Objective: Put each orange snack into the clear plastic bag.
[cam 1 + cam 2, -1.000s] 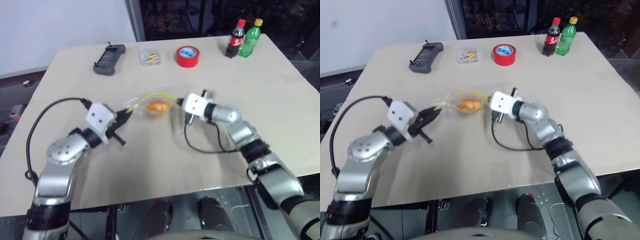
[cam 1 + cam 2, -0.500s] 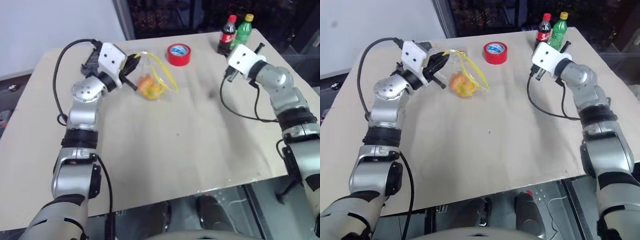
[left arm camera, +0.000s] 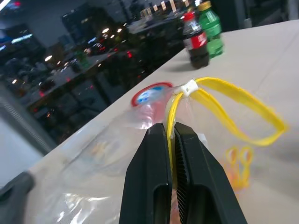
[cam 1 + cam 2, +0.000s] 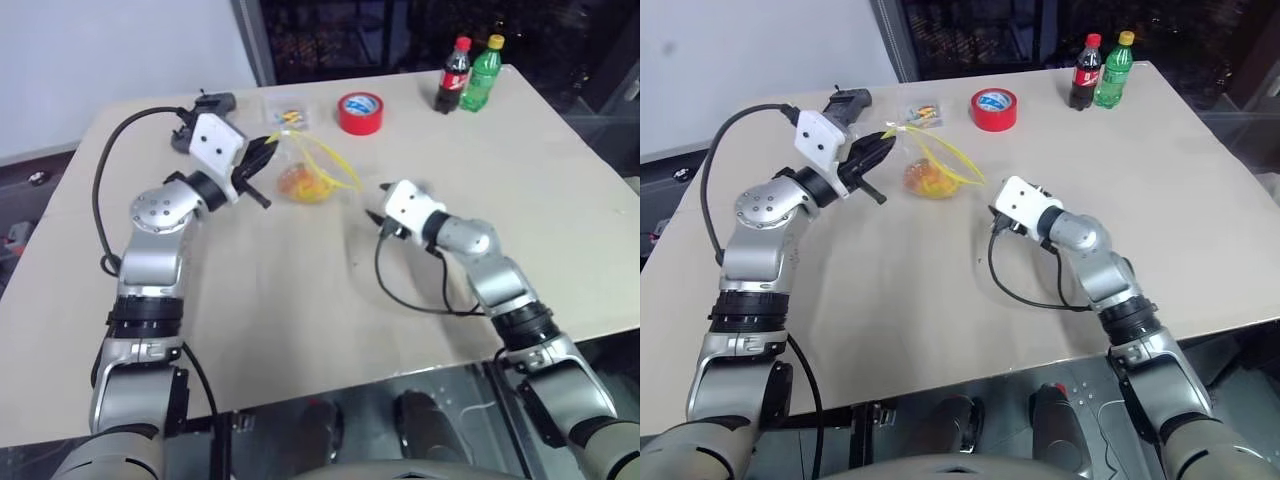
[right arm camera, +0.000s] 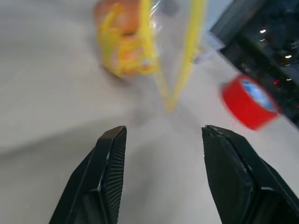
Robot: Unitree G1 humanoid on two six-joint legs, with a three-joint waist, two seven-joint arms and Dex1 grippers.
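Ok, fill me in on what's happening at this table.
The robot is bagging orange snacks. Its left gripper is shut on the yellow zip strip of the clear plastic bag, holding it up off the table with the orange snacks inside. The right gripper is open and holds nothing, pointing toward the bag's mouth. A red tape roll and two bottles stand further back.
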